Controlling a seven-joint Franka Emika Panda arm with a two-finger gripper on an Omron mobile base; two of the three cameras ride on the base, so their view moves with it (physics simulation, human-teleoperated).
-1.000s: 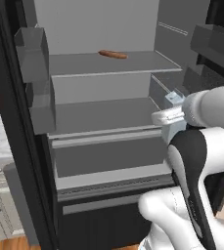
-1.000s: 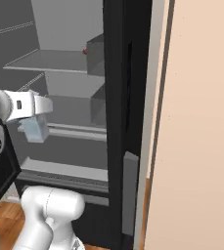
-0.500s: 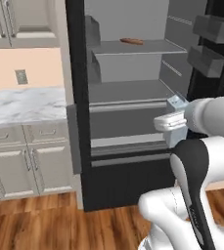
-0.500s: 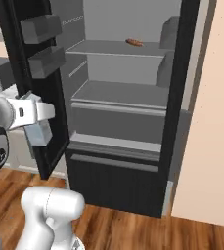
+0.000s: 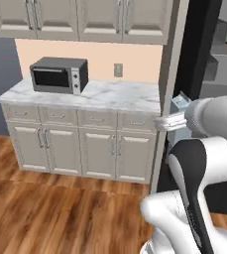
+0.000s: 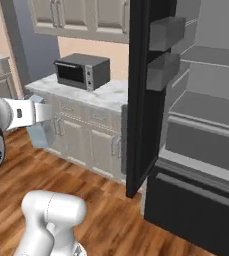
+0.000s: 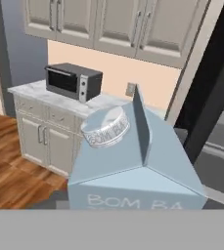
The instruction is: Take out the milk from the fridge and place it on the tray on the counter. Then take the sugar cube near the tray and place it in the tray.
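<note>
The milk (image 7: 138,168), a pale blue carton with a gabled top and a ribbed white cap, fills the lower middle of the hand view. My gripper (image 6: 38,121) is shut on the milk (image 6: 41,136), which hangs below the white hand, out in the room and clear of the shelves. In the left base view the carton (image 5: 181,103) peeks out just behind the hand. The fridge (image 6: 206,105) stands open on the right, its black door (image 6: 145,95) swung out with grey bins. The tray, the counter and the sugar cube are out of view.
A grey microwave (image 5: 59,74) sits on a marbled side worktop (image 5: 110,96) over beige cabinets (image 5: 80,149), with wall cabinets above. Wooden floor (image 5: 45,213) spreads in front. The fridge's black frame (image 5: 201,44) stands close on the right of the arm.
The whole picture has swung left, from the fridge's shelves to the cabinets and microwave, so the camera has moved. The carton stays in my gripper throughout.
</note>
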